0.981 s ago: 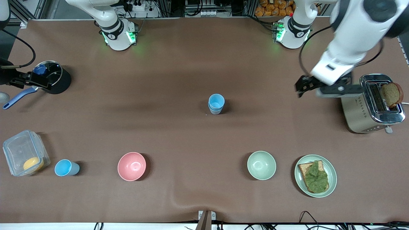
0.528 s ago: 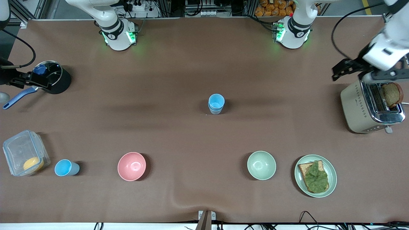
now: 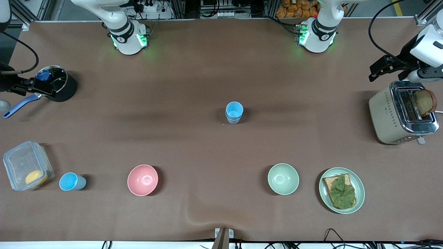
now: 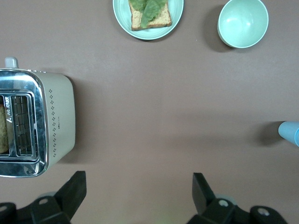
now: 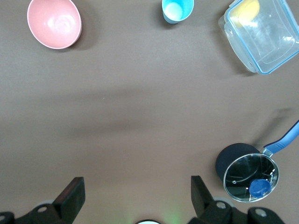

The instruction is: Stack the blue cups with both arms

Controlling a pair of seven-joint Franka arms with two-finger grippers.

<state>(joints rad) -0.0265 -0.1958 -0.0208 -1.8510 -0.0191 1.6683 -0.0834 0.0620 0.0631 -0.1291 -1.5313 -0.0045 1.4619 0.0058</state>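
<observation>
Only an edge of the stacked blue cups (image 4: 290,133) shows — left gripper (image 4: 140,193), fingers wide.

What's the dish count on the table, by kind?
Blue cups: 3, with 2 stacked mid-table and 1 by the container
Bowls: 2, pink and green
Plate: 1
Total: 6
</observation>
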